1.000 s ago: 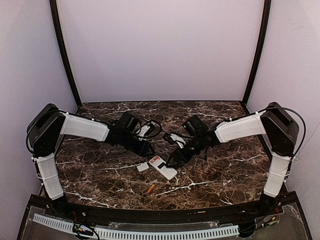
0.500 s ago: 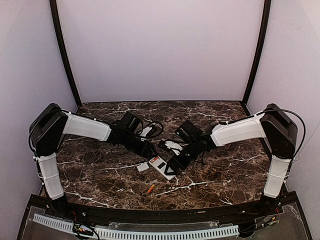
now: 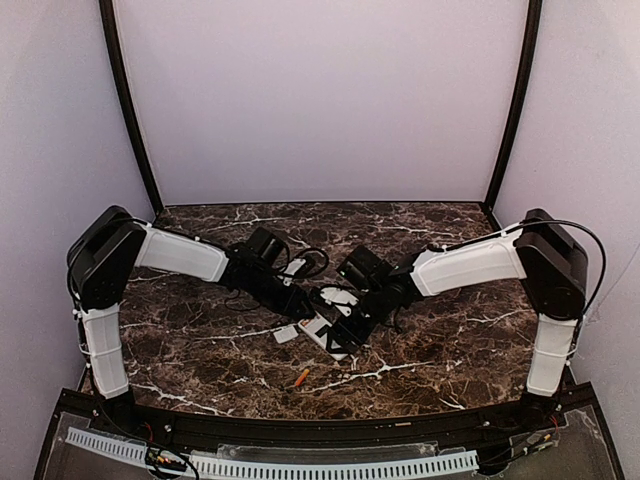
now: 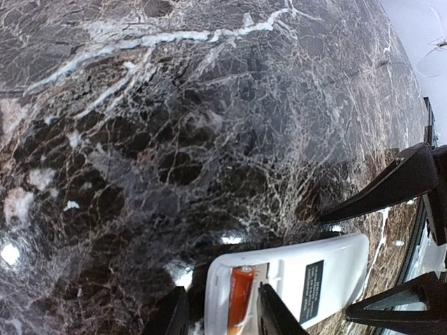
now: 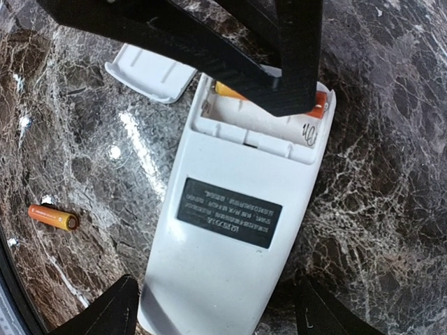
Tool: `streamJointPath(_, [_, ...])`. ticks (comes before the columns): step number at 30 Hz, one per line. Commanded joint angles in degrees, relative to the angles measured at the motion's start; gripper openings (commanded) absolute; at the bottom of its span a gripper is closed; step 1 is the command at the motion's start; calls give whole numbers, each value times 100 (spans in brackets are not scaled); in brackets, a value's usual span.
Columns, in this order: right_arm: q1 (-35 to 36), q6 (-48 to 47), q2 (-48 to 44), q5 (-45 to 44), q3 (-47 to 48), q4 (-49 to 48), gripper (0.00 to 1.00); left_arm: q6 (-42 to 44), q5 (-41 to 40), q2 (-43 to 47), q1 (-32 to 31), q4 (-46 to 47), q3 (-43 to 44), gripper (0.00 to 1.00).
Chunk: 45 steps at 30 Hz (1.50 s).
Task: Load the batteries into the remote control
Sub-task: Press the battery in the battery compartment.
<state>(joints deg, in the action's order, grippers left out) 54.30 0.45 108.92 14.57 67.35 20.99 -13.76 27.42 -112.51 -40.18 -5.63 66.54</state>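
The white remote control (image 5: pixel 227 209) lies back up on the marble, its battery bay open at the far end. One orange battery (image 4: pixel 239 300) sits crosswise in that bay. My left gripper (image 4: pixel 225 317) hovers over the bay with its fingers apart, one on each side of this battery, one beyond the remote's end. My right gripper (image 5: pixel 216 314) is open and straddles the remote's other end, fingers close beside both long edges. A second battery (image 5: pixel 52 217) lies loose on the table. From above, the two grippers (image 3: pixel 308 312) (image 3: pixel 345 335) meet over the remote (image 3: pixel 318 328).
The small white cover plate (image 5: pixel 150 73) lies loose just left of the remote's open end, also seen from above (image 3: pixel 286 333). The loose battery (image 3: pixel 300 377) rests nearer the front edge. Dark rails frame the table sides.
The right gripper has slid toward the front edge and come down around the remote's near end. The left gripper has moved right, over the battery bay, its jaws narrowing a little.
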Motion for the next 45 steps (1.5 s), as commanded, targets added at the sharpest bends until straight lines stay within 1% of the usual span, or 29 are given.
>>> streamJointPath(1, [97,-18,228,-264,107,253,75,-92,137,-69,-16,-167,127,33])
streamJointPath(7, [109,-18,281,-393,105,325,71,-159,83,-140,5,-295,217,28])
streamJointPath(15, [111,-21,339,-394,107,370,65,-153,36,-255,23,-562,315,17])
streamJointPath(20, [115,-1,375,-385,128,414,62,-91,-94,-341,60,-870,386,13])
streamJointPath(24, [113,21,393,-400,122,428,60,103,-355,-344,64,-1195,447,11])
streamJointPath(26, [114,34,393,-404,112,425,60,173,-443,-317,63,-1238,451,15])
streamJointPath(28, [108,36,379,-397,104,421,60,209,-451,-259,63,-1198,433,26])
streamJointPath(30, [104,34,367,-388,96,408,60,208,-415,-163,63,-1078,382,33])
streamJointPath(34, [102,34,375,-364,94,405,59,280,-371,-40,-19,-990,372,40])
streamJointPath(39, [89,43,359,-354,95,405,58,424,-486,-49,-125,-1068,394,40])
streamJointPath(45, [43,79,330,-298,76,405,56,667,-1052,-70,-239,-1408,427,36])
